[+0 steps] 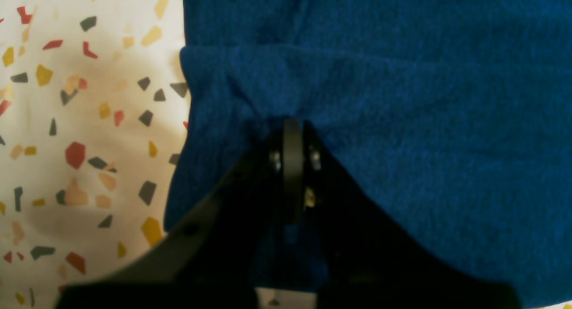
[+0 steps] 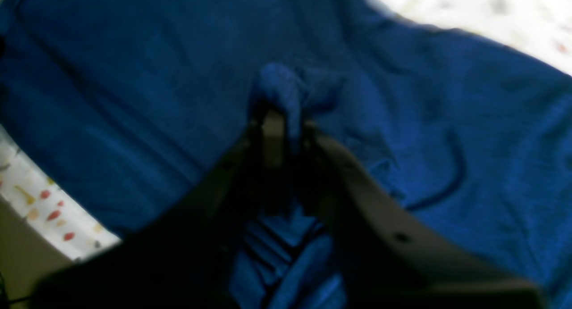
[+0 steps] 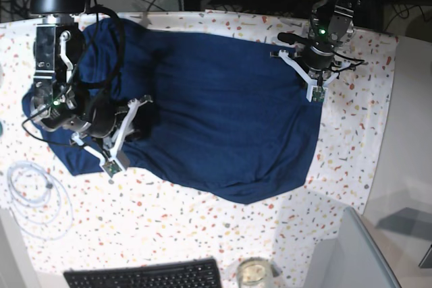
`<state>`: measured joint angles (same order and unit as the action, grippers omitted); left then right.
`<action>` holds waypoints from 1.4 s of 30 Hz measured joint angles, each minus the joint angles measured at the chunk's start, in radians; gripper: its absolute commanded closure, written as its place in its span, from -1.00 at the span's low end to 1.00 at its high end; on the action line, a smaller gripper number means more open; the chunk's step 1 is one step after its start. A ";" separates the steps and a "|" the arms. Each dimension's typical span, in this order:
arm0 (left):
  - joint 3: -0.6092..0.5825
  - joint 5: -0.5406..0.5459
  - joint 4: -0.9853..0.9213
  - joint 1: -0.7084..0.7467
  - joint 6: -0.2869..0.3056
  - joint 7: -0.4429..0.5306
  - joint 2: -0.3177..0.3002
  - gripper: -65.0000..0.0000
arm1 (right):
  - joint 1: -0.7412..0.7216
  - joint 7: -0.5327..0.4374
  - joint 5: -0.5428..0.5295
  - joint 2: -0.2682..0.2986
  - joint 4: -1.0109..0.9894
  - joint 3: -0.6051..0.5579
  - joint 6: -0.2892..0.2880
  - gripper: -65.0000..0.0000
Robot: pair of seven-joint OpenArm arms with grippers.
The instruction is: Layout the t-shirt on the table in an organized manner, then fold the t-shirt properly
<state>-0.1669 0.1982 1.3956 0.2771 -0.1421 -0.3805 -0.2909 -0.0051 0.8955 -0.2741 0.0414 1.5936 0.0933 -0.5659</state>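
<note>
The dark navy t-shirt (image 3: pixel 223 112) lies spread over most of the speckled table (image 3: pixel 189 227), wrinkled, with its left part bunched. My left gripper (image 3: pixel 307 75) sits at the shirt's right edge. In the left wrist view it (image 1: pixel 292 126) is shut on the t-shirt (image 1: pixel 402 121) near the cloth's border, with the table (image 1: pixel 67 121) to the left. My right gripper (image 3: pixel 131 125) is over the shirt's left part. In the right wrist view it (image 2: pixel 286 117) is shut on a raised pinch of the t-shirt (image 2: pixel 134 99).
A black keyboard (image 3: pixel 145 276) and a glass jar (image 3: pixel 253 273) sit at the table's front edge. A coiled white cable (image 3: pixel 34 197) lies at the front left. A plain grey surface (image 3: pixel 405 166) borders the table on the right. Cables and equipment stand behind.
</note>
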 measured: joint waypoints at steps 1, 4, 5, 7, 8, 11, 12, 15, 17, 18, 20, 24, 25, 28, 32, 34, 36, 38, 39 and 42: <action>0.000 0.000 0.000 0.000 0.000 0.000 0.000 1.00 | 0.005 0.015 0.004 0.002 0.024 0.005 0.000 0.18; -0.001 0.000 0.000 0.000 0.000 0.000 0.000 1.00 | 0.041 0.009 -0.011 0.004 0.117 0.101 0.043 -0.33; 0.000 0.000 0.002 0.001 0.000 0.000 0.000 1.00 | 0.062 0.003 -0.012 0.002 0.144 0.140 0.095 -0.39; 0.000 0.000 0.007 0.003 0.000 -0.001 -0.001 1.00 | 0.108 0.008 0.014 0.017 0.161 0.194 0.237 -0.39; 0.000 0.000 0.013 0.007 -0.001 -0.004 -0.001 1.00 | 0.133 0.020 0.018 0.031 0.161 0.195 0.288 -0.39; 0.000 0.000 0.042 0.025 -0.001 -0.029 0.000 1.00 | 0.190 0.027 0.013 0.076 0.156 0.161 0.396 -0.39; -0.001 0.001 0.050 0.026 0.000 -0.033 0.000 1.00 | 0.195 0.021 0.013 0.076 0.156 0.155 0.416 -0.39; -0.001 0.001 0.060 0.025 0.000 -0.054 -0.001 1.00 | 0.198 0.009 -0.011 0.070 0.155 0.149 0.447 -0.39; -0.001 0.001 0.060 0.025 0.000 -0.053 0.000 1.00 | 0.196 -0.017 -0.006 0.071 0.134 0.149 0.492 -0.39; -0.001 0.001 0.060 0.025 0.000 -0.054 -0.001 1.00 | 0.196 -0.031 -0.003 0.074 0.116 0.148 0.514 -0.39; -0.002 0.001 0.060 0.025 0.000 -0.055 -0.001 1.00 | 0.187 -0.035 0.002 0.076 0.058 0.145 0.551 -0.39; -0.002 0.001 0.062 0.034 0.000 -0.049 -0.001 1.00 | 0.179 -0.042 -0.005 0.075 -0.036 0.144 0.570 -0.39; -0.002 0.001 0.063 0.038 0.000 -0.048 -0.001 1.00 | 0.177 -0.059 -0.005 0.074 -0.054 0.144 0.570 -0.39; -0.002 0.001 0.064 0.039 0.000 -0.049 -0.001 1.00 | 0.174 -0.111 -0.002 0.075 -0.082 0.145 0.570 -0.24; -0.002 0.001 0.064 0.039 0.000 -0.049 -0.001 1.00 | 0.170 -0.117 0.075 0.071 -0.095 0.145 0.570 0.19; -0.002 0.000 0.064 0.039 0.000 -0.049 -0.001 1.00 | 0.171 -0.117 0.105 0.071 -0.095 0.148 0.570 0.39; -0.002 0.001 0.064 0.039 0.000 -0.049 -0.001 1.00 | 0.170 -0.118 0.121 0.071 -0.094 0.149 0.570 0.65; -0.002 0.001 0.064 0.039 0.000 -0.050 -0.001 1.00 | 0.175 -0.117 0.118 0.071 -0.080 0.149 0.570 0.97; -0.002 0.001 0.064 0.039 0.000 -0.049 -0.001 1.00 | 0.182 -0.117 0.117 0.071 -0.065 0.149 0.570 1.00; -0.003 0.003 0.064 0.039 0.000 -0.047 -0.006 1.00 | 0.216 -0.114 0.110 0.064 0.003 0.193 0.569 0.94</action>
<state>-0.1699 0.2008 1.4597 0.3164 -0.1421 -0.4274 -0.2970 0.2111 0.7818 -0.1638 0.1051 1.5967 0.2863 0.0032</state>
